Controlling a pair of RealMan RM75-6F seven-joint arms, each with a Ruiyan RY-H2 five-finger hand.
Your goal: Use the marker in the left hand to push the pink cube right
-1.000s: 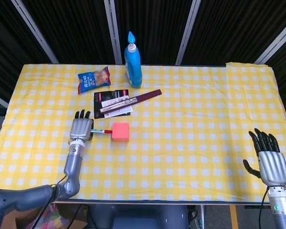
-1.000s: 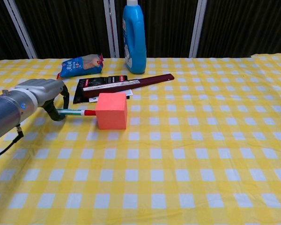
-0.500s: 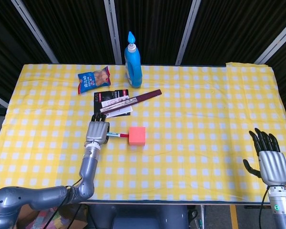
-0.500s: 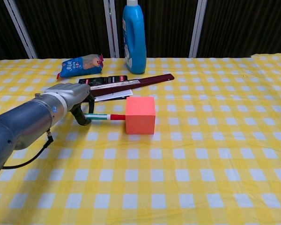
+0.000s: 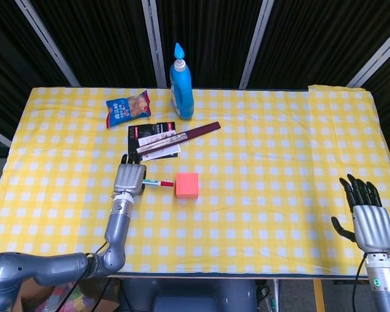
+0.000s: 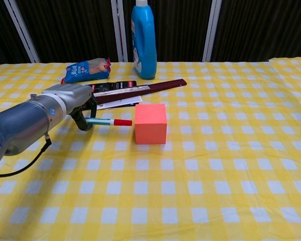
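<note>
- The left hand point(image 5: 129, 179) lies low over the yellow checked tablecloth point(image 5: 279, 149), left of centre, its fingers curled round the marker point(image 6: 108, 122) — a firm hold, seen best in the chest view point(image 6: 72, 100).
- The marker lies level and points right; its red tip stops just short of the pink cube point(image 5: 186, 185), with a small gap showing between them in both views.
- The pink cube sits flat on the cloth just right of the marker tip, near the middle of the table and nearer to the camera than the packets point(image 6: 150, 123).
- Far left of the cube, a blue snack bag point(image 5: 127, 108) lies flat on the cloth.
- Just beyond the left hand lies a black card packet point(image 5: 153, 141), with a long dark red strip point(image 5: 182, 136) lying slantwise across it and running on to the right.
- A blue detergent bottle point(image 5: 181, 83) stands upright near the far edge, beyond the packet.
- The right hand point(image 5: 367, 221) is at the near right corner, well apart from everything else — its fingers are spread and it holds nothing.
</note>
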